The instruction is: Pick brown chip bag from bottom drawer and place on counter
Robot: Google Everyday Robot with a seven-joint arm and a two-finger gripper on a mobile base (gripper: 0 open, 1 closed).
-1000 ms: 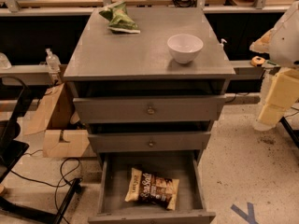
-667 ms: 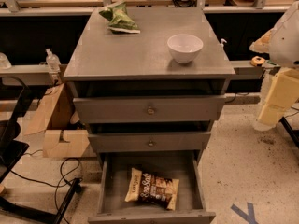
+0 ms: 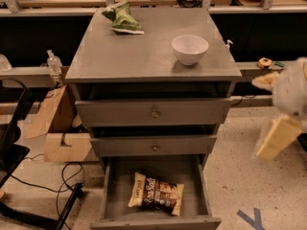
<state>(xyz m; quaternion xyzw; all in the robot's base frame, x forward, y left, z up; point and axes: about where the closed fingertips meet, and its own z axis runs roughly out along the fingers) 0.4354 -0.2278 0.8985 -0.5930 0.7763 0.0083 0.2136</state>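
A plain grey cabinet of three drawers stands on a pale speckled floor. Its lowest and deepest drawer, the bottom drawer, is pulled open, a bare grey box. Lying flat on its floor, slightly right of the middle, is the brown chip bag: crinkly, dark brown with cream-yellow ends and large white lettering, set at a slight slant. Above it, two shallower drawers each have a small round knob at the centre. The counter on top is a smooth, flat grey rectangle that overhangs a little. On it sits a round white bowl near the right front, and a rumpled green chip bag at the back left. The gripper, cream and white, hangs in the air to the right of the cabinet, well apart from the drawer and holding nothing visible; it is fully open. A torn cardboard box sits on the floor to the left.
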